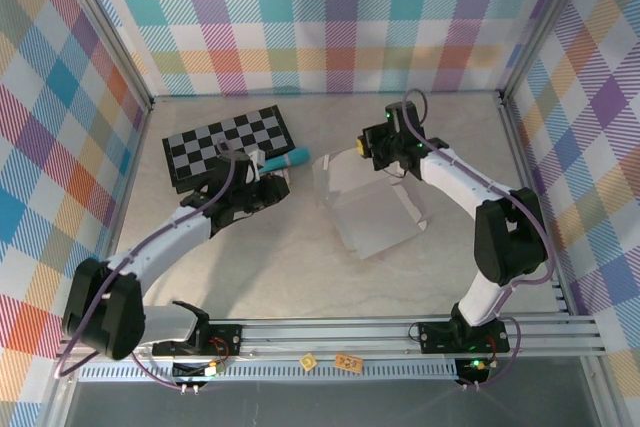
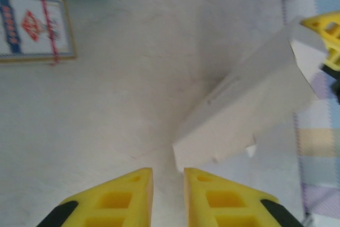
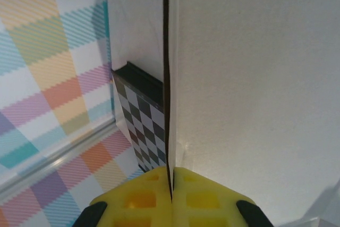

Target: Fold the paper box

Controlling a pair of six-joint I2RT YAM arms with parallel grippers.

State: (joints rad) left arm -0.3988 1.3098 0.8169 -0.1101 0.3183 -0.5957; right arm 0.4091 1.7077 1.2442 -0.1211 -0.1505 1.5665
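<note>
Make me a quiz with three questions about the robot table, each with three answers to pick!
1. Where is the checkerboard?
A. at the far left of the table
B. in the near right corner
C. beside the arm bases

2. What colour are the fingers of the grippers?
A. red
B. yellow
C. green

3. What is the right gripper doing?
A. hanging open in the air
B. pinching the paper box
C. holding a pen

Answers:
1 A: the top view shows it lying at the far left.
2 B: both wrist views show yellow fingers.
3 B: its jaws are shut on a thin white card edge.
</note>
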